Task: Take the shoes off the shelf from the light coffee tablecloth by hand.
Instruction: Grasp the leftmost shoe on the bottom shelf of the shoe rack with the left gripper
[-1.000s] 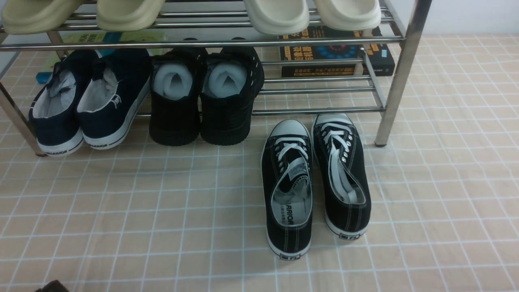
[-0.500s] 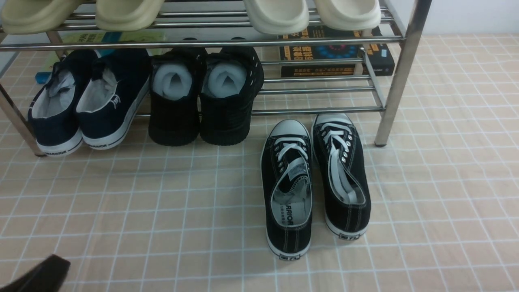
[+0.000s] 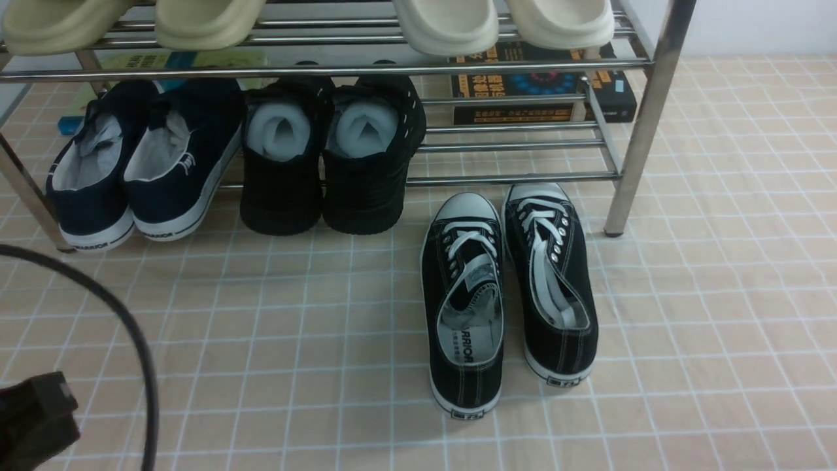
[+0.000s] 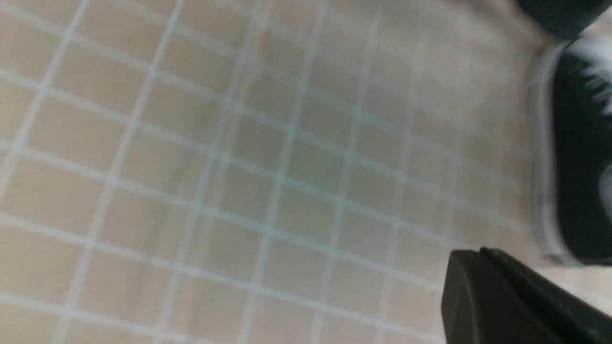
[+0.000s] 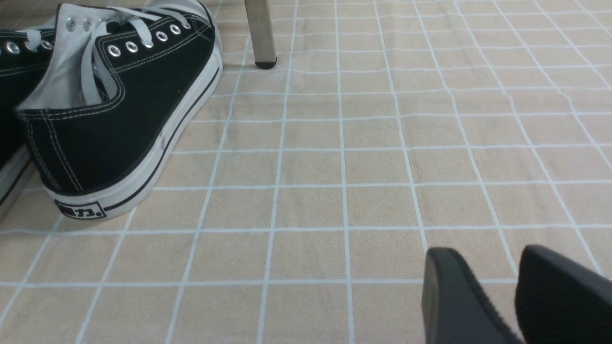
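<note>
The shoes [image 3: 147, 190] are navy blue with white soles and pale lining; the shelf [image 3: 644, 124] is shiny silver. The light coffee tablecloth [image 3: 261, 340] is beige with a grid of thin white lines. The lace-up sneakers [image 3: 516, 288] are black with white toe caps, laces and sole edges.

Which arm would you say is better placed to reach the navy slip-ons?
Left, probably: the shoes sit at the left end of the shelf, while the right gripper is near the black lace-ups.
</note>
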